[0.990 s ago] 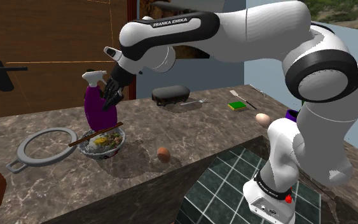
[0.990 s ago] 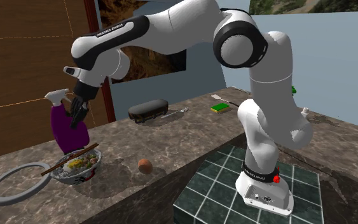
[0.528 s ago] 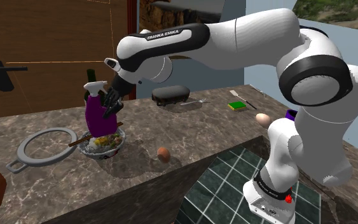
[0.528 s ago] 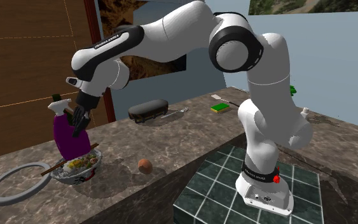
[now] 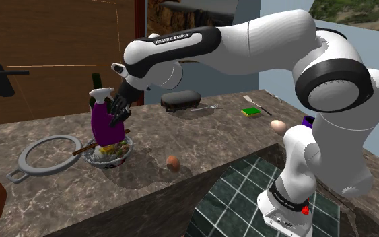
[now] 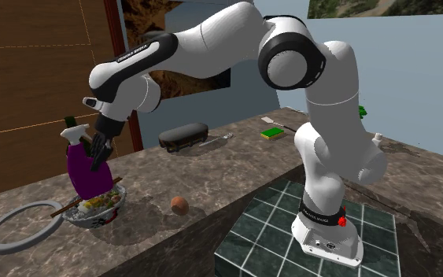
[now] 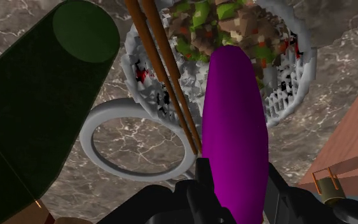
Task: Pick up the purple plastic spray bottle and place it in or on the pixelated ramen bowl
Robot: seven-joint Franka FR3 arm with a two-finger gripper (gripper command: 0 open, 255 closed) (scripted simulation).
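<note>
The white arm (image 5: pixel 248 40) reaches across the marbled tabletop (image 5: pixel 201 145) toward its far end in the shoulder view's left half. A tall dark green bottle (image 7: pixel 37 108) stands just beside the work spot, and a grey ring (image 5: pixel 46 153) lies flat next to the bowl (image 5: pixel 114 156), which is heaped with noodles and toppings. The purple spray bottle (image 5: pixel 103 122) hangs upright directly over that bowl, its base down at the level of the food; whether it already touches the food cannot be told. The black fingers (image 7: pixel 203 184) are closed on the bottle's body, one on each side, holding it firmly. Two brown chopsticks (image 7: pixel 165 70) lie across the bowl's rim, just beside the bottle.

The step in hand looks like the set-down. To do it well, the bottle should go straight down until its base bears on the food, staying clear of the chopsticks, which could tip it. The heap is likely uneven, so the fingers should part only a little at first. After that, lifting straight up avoids knocking the green bottle.
</note>
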